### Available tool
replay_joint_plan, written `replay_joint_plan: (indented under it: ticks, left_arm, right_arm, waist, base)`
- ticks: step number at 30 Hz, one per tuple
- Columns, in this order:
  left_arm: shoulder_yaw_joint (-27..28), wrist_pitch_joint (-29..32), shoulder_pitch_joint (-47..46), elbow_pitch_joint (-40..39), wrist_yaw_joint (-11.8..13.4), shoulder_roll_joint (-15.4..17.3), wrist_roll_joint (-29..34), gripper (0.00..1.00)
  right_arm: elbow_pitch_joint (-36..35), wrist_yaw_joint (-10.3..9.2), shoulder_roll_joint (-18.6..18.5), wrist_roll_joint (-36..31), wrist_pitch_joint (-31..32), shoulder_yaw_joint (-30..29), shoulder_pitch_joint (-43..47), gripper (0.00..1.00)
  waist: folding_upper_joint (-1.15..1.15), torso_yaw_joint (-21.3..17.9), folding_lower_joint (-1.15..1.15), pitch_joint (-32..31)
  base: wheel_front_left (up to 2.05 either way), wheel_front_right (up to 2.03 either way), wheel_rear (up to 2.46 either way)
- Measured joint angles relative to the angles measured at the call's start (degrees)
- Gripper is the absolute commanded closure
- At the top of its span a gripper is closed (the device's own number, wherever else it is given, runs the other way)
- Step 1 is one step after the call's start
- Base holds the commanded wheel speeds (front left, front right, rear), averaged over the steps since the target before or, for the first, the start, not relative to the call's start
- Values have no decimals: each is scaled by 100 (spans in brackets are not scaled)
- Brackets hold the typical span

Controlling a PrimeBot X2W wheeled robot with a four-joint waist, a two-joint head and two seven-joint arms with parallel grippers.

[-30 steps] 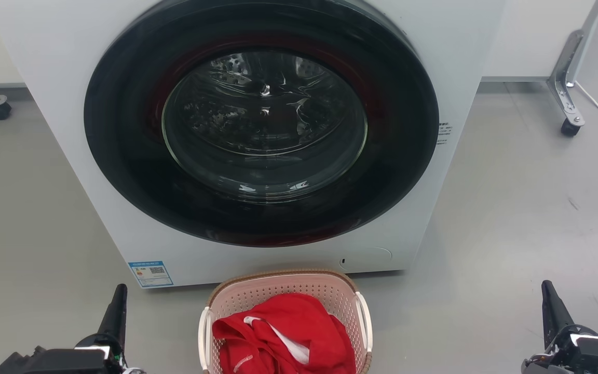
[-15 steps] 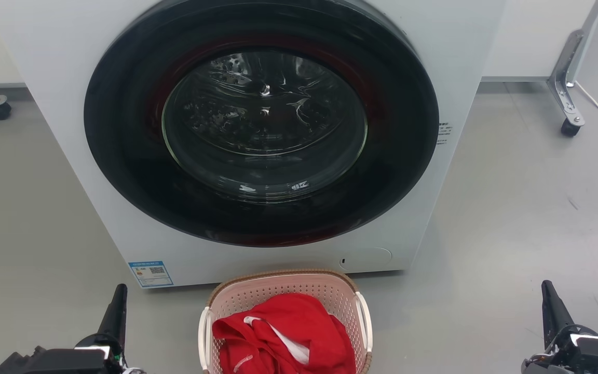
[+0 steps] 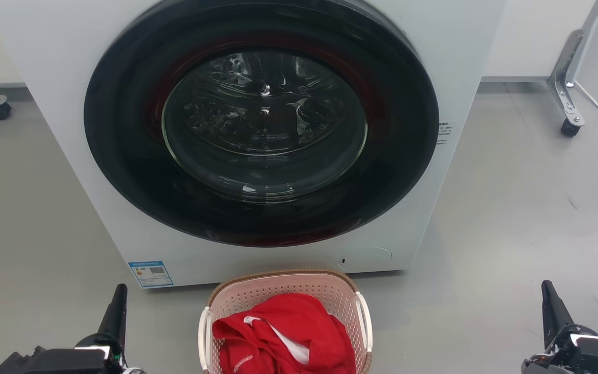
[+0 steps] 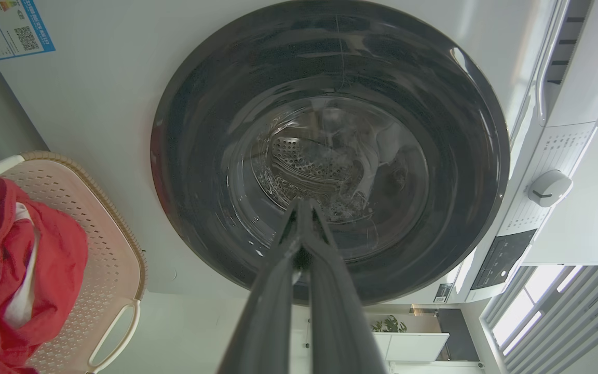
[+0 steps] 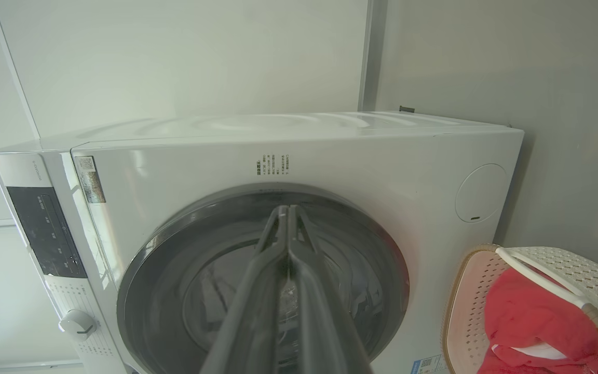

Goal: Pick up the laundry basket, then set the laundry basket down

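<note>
Both my jaws are pairs of long, slim fingers, dark grey and tapering to narrow tips (matte, with a dull sheen). Behind them sit blocky black wrist housings, each with a small white patch on top.

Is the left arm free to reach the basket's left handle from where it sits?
Probably yes: bare floor lies between the left gripper and the left handle of the laundry basket. Its jaws are shut, so they'd need opening first.
</note>
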Motion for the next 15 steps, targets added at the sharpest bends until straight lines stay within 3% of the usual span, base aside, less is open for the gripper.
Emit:
replay_joint_plan:
  ticks: [15]
  left_arm:
    - [-1,0,0,-1,0,0,0,100]
  right_arm:
    - [-1,0,0,0,0,0,0,100]
  waist:
    - [0,0,0,1]
  base:
    - [0,0,0]
